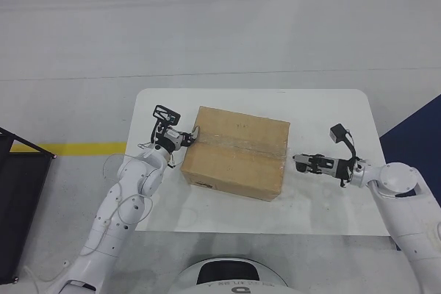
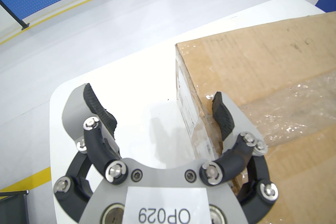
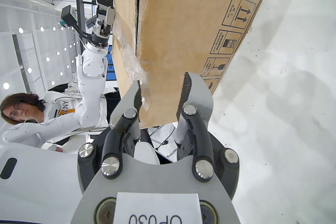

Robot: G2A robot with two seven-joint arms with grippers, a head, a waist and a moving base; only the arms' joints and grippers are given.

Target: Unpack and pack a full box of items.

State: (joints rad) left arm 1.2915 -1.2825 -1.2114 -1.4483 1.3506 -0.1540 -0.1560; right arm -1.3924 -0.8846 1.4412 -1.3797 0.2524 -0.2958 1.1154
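A closed brown cardboard box [image 1: 237, 151] with clear tape along its top seam sits in the middle of the white table [image 1: 316, 110]. My left gripper [image 1: 187, 137] is open at the box's left end, one finger [image 2: 223, 118] over the top edge of the box [image 2: 262, 72] and the other finger [image 2: 98, 109] out over the table. My right gripper [image 1: 297, 162] is open just off the box's right end. In the right wrist view the right gripper [image 3: 162, 96] straddles the lower corner of the box [image 3: 178, 25]. The left gripper [image 3: 103, 24] appears at the far end.
A black frame [image 1: 11, 198] stands on the floor left of the table. A yellow floor line [image 1: 81, 148] runs behind it. A blue panel [image 1: 426, 125] stands to the right. Bare tabletop lies in front of and behind the box.
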